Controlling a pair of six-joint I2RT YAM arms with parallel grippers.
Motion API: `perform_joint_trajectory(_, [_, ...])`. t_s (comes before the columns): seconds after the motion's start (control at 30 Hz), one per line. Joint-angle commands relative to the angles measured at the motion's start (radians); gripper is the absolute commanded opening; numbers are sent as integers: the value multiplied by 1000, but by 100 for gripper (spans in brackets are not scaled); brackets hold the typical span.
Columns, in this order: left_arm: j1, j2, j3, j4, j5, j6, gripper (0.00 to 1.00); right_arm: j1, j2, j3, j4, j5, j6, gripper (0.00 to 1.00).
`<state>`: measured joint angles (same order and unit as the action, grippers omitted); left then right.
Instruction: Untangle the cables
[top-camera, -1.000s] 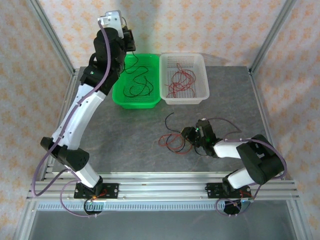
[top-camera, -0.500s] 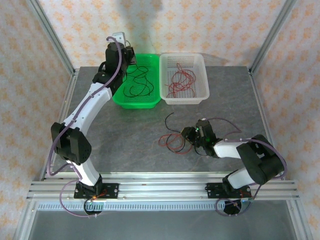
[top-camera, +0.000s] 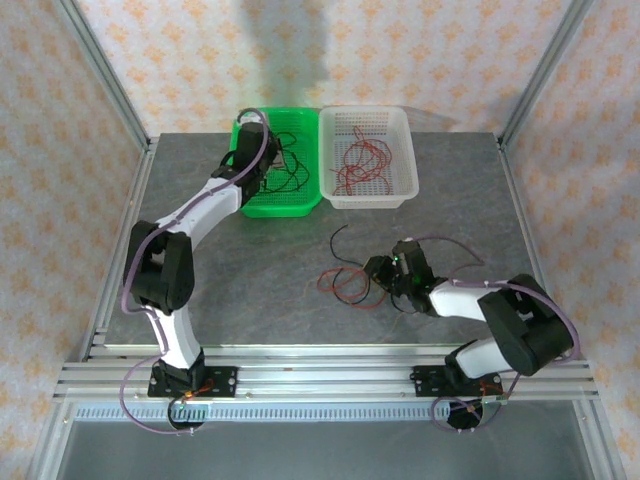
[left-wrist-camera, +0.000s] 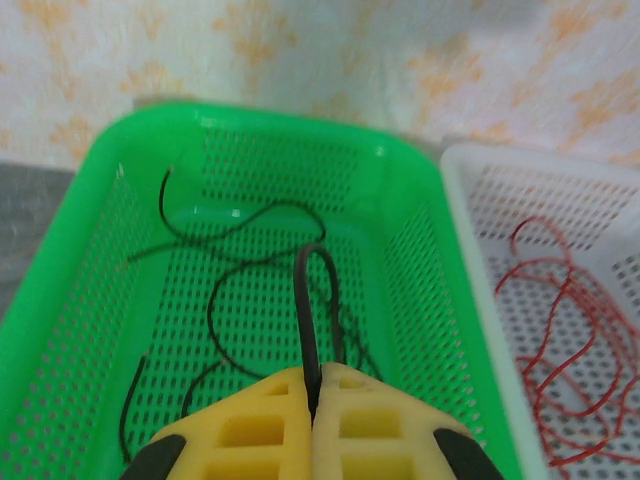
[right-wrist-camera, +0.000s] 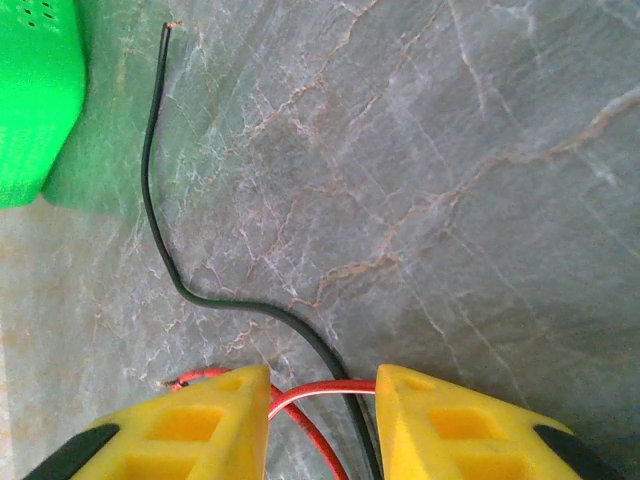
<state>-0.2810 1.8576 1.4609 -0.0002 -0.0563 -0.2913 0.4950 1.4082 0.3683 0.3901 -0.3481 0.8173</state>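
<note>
left claw (left-wrist-camera: 312, 378): pinching black cable (left-wrist-camera: 303, 290) | right claw (right-wrist-camera: 322, 380): parted, red cable (right-wrist-camera: 340, 383) between

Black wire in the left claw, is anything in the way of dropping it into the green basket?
Nothing visible is. The left gripper pinches the black wire right over the green basket, with open space below and other black wires lying on its floor.

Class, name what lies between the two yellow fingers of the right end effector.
In the right wrist view, a black cable and a red cable lie on the grey table between them.
</note>
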Motion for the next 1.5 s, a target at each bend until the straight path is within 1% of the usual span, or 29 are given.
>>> perform_joint_trajectory(0.0, [6,39,-11,-7,-15,-40,0,2,-35,-10,-133,50,-28,34])
perform_joint_trajectory(0.17, [7,124,21,-96,-64,-84,0,2,-76,1,-181,62,-42,34])
perform_joint_trajectory(0.33, [11,200,98,-225,-109,-128,0,2,-119,18,-245,82,-64,34])
perform_joint_trajectory(0.57, [14,295,207,-359,-135,-131,0,2,-186,41,-340,114,-96,36])
perform_joint_trajectory(0.6, [14,308,226,-375,-138,-129,2,2,-196,45,-358,118,-102,37])
perform_joint_trajectory(0.63, [14,318,237,-386,-142,-128,6,2,-205,50,-372,121,-108,37])
perform_joint_trajectory(0.67, [14,328,250,-397,-144,-125,12,2,-217,53,-388,126,-113,37])
perform_joint_trajectory(0.73, [14,341,274,-411,-150,-120,31,2,-223,62,-418,134,-120,37])
perform_joint_trajectory(0.77, [14,347,291,-421,-151,-116,38,2,-256,65,-434,139,-125,38])
perform_joint_trajectory(0.87, [14,360,353,-453,-157,-108,52,7,-286,78,-483,161,-132,38])
perform_joint_trajectory(1.0, [14,359,450,-491,-146,-89,68,27,-307,99,-555,220,-136,38])
perform_joint_trajectory(1.13, [11,333,528,-510,-135,-72,79,55,-299,118,-625,284,-134,38])
perform_joint_trajectory(1.2, [11,312,555,-520,-135,-65,89,78,-286,137,-672,327,-130,38])
perform_joint_trajectory(1.27, [11,284,565,-526,-133,-60,95,102,-264,154,-722,365,-126,38])
perform_joint_trajectory(1.33, [9,249,558,-524,-128,-58,99,127,-243,170,-770,400,-118,39])
perform_joint_trajectory(1.47, [4,145,486,-486,-113,-56,99,172,-177,200,-839,442,-102,39])
